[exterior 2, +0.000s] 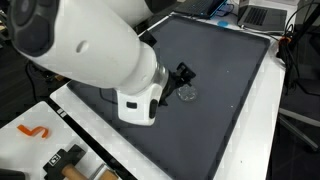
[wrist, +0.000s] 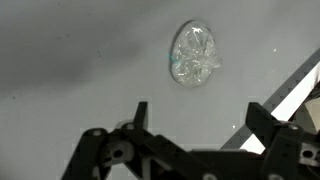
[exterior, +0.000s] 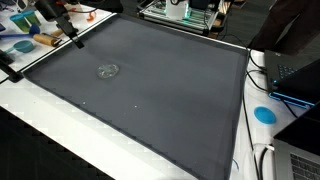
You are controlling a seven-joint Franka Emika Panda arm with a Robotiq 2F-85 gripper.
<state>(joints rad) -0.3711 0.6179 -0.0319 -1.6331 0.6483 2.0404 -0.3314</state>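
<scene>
Wrist view first: my black two-fingered gripper (wrist: 197, 118) showed at the bottom edge, jaws spread wide and released, nothing between them. Above the gap, in the upper middle of the frame, lay the small clear crumpled plastic wad (wrist: 193, 55). It was apart from both fingertips (wrist: 140, 108), flat on the dark grey mat (wrist: 70, 50). A strip of the white table (wrist: 300, 85) cut across the right edge.

In an exterior view the gripper (exterior: 77, 41) hung at the upper left, over the mat (exterior: 170, 100). The wad (exterior: 107, 71) sat lower and to the right of it, left of the frame's middle, well apart from every mat edge. Off the mat, at the right, a flat round blue disc (exterior: 264, 114) rested on the table (exterior: 40, 115).

In an exterior view my bulky white arm (exterior 2: 90, 50) filled the left half. The gripper (exterior 2: 183, 74) poked out past it at frame centre, the wad (exterior 2: 187, 94) just below, near it. A small orange hook-shaped piece (exterior 2: 35, 131) lay at the lower left.
</scene>
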